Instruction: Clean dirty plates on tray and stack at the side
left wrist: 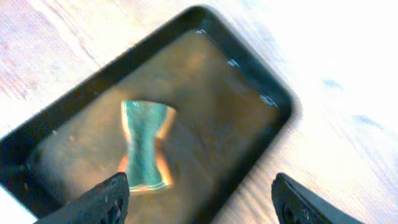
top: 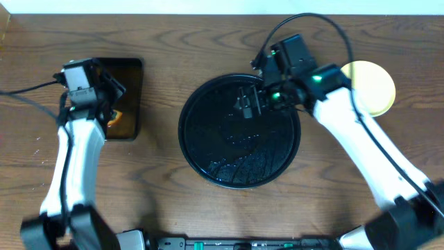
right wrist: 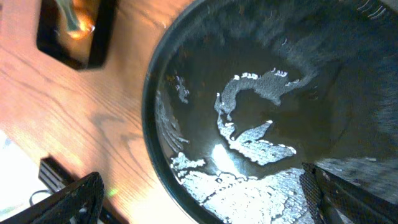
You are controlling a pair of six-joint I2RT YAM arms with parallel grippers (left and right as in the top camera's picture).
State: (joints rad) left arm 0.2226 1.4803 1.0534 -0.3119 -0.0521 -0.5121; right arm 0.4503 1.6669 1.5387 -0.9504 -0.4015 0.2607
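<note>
left claw [left wrist: 199, 183] agape over sponge [left wrist: 145, 144] | right claw [right wrist: 202, 177] agape over tray [right wrist: 168, 124] | overhead only: yellow plate [top: 374, 87]

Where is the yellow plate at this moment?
In the overhead view, the yellow plate lies on the table to the right of the round tray, partly hidden behind the right arm.

Small rectangular black tray [top: 132, 90] of brownish liquid, at left on brown wood-grain table [top: 159, 201]. Inside it, lying in the liquid, pinched teal sponge with orange edges [left wrist: 144, 146]. Thin black cable [top: 28, 88] at far left.
</note>
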